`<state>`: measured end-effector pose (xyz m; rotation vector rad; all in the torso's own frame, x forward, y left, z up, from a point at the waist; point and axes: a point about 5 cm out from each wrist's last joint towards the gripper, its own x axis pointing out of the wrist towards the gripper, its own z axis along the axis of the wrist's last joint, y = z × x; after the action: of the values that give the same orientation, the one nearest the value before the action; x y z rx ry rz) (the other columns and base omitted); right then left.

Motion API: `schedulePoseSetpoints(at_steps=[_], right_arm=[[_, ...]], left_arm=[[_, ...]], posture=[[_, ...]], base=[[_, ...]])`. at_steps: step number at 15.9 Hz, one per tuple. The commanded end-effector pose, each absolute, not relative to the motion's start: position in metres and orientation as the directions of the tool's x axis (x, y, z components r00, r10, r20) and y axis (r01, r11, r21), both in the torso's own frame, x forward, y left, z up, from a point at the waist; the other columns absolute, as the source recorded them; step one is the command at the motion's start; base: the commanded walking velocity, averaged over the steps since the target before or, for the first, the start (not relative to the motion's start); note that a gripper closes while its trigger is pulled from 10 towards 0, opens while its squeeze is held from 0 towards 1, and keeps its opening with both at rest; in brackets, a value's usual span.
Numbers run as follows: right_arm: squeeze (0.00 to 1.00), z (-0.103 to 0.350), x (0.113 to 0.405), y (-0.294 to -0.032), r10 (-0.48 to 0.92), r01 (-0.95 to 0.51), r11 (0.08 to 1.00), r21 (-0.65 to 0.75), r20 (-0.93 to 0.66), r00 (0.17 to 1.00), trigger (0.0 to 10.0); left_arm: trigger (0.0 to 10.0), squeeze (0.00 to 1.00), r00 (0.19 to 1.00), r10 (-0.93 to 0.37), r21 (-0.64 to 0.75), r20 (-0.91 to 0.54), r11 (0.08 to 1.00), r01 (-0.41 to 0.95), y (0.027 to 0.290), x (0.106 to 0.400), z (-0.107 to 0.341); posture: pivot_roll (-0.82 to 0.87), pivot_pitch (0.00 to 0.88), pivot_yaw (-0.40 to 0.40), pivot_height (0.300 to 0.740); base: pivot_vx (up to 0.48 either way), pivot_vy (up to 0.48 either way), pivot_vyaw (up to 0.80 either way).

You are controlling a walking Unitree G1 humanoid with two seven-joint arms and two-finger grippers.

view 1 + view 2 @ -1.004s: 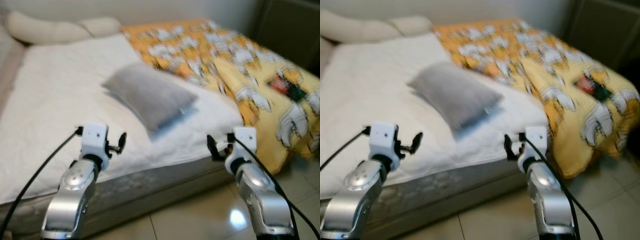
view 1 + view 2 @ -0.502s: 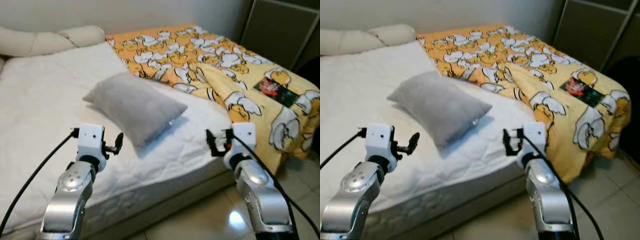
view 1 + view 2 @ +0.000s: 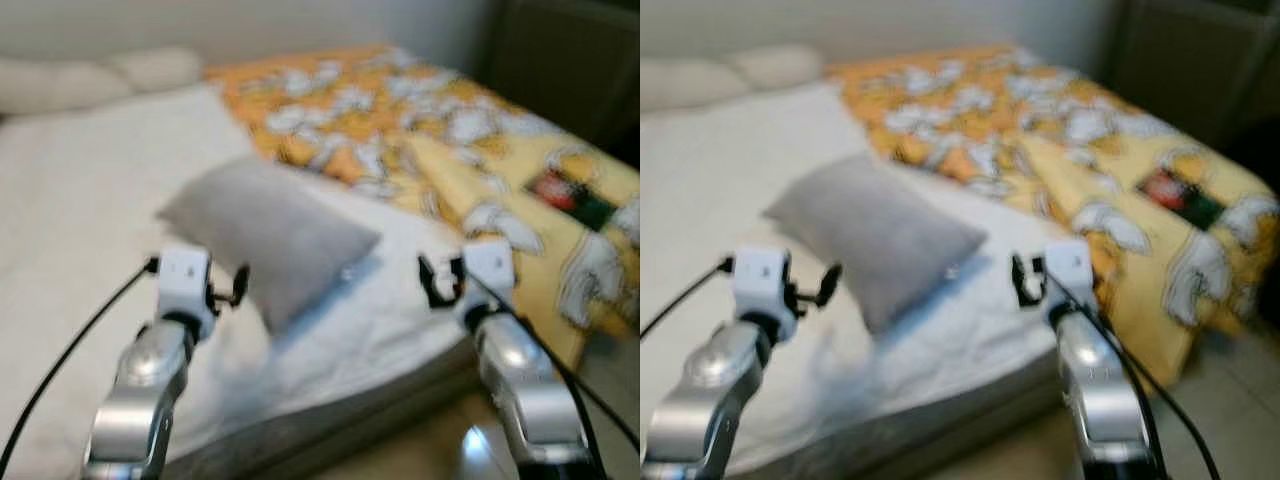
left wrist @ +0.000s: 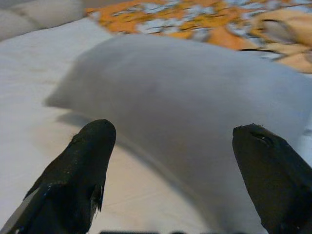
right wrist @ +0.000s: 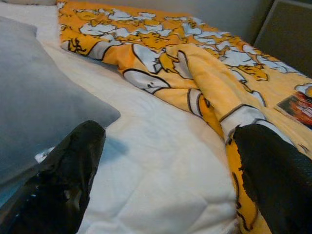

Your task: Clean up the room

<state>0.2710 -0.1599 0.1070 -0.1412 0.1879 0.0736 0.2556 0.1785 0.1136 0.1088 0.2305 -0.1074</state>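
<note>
Head view blurred again, grey pillow [image 3: 270, 232] unmoved, both pincers still spread

Head stereo looks down at bed [image 3: 90, 200]; both wrist cams, nearer, share grey pillow [image 4: 195, 97].

A bed with a white quilted mattress [image 3: 90, 200] carries bedding.
A grey rectangular pillow [image 3: 270, 235] lies mid-mattress; an orange-yellow duck-print blanket [image 3: 450, 130] covers the right edge.
</note>
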Motion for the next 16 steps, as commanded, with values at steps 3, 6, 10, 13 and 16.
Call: schedulePoseSetpoints(at_steps=[3,6,10,13,16], right_arm=[[0.00,0.116,0.274,-0.143,0.139,-0.152,0.985,-0.084,-0.140,0.980,10.0],[0.00,0.115,0.274,-0.141,0.160,-0.165,0.986,-0.021,-0.140,0.977,10.0],[0.00,0.119,0.275,-0.141,0.176,-0.176,0.984,0.011,-0.118,0.977,10.0],[0.00,0.117,0.276,-0.146,0.154,-0.150,0.988,0.038,-0.129,0.980,10.0],[1.00,0.125,0.286,-0.164,0.102,-0.099,0.994,0.037,-0.101,0.990,10.0]], left_arm=[[10.0,0.00,0.972,-0.057,0.116,-0.227,0.990,0.085,0.189,0.254,0.117],[10.0,0.00,0.974,-0.056,0.091,-0.221,0.993,0.078,0.189,0.255,0.117],[10.0,0.00,0.970,-0.056,0.115,-0.235,0.990,0.085,0.189,0.257,0.117],[10.0,0.00,0.964,-0.110,0.129,-0.243,0.981,0.144,0.184,0.257,0.115],[10.0,0.00,0.919,-0.260,0.108,-0.297,0.947,0.303,0.172,0.261,0.110]], posture=[[-0.07,0.000,0.017,0.740],[-0.07,0.000,0.024,0.740],[-0.07,0.000,0.028,0.740],[-0.07,0.000,0.021,0.740],[-0.09,0.000,0.031,0.740]], base=[[0.398,0.000,0.80],[0.129,0.000,0.00],[0.000,0.000,0.00],[0.000,0.000,0.00],[0.000,0.000,0.00]])
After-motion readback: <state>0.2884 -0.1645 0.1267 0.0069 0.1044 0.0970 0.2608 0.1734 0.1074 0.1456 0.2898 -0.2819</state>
